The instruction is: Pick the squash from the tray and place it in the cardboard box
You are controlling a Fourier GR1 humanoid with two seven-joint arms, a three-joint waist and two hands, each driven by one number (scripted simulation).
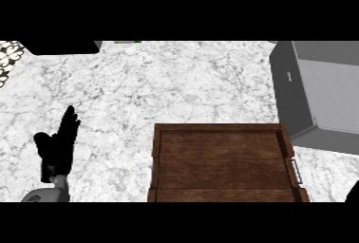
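A brown wooden tray (163, 161) lies at the lower middle of the marble counter, and nothing shows inside it. No squash is in view. A grey box (329, 90) with a flap folded out stands at the right edge, just beyond the tray's far right corner. My left hand (57, 147) rests at the lower left, open with fingers pointing up, well clear of the tray. Only a black sliver of my right hand (353, 194) shows at the lower right corner, beside the tray's metal handle (297, 171).
A black object (60, 47) sits at the far left of the counter's back edge, with a patterned surface (8, 54) beside it. A small green speck (135, 42) shows at the back. Bare marble counter (175, 80) spreads between these and the tray.
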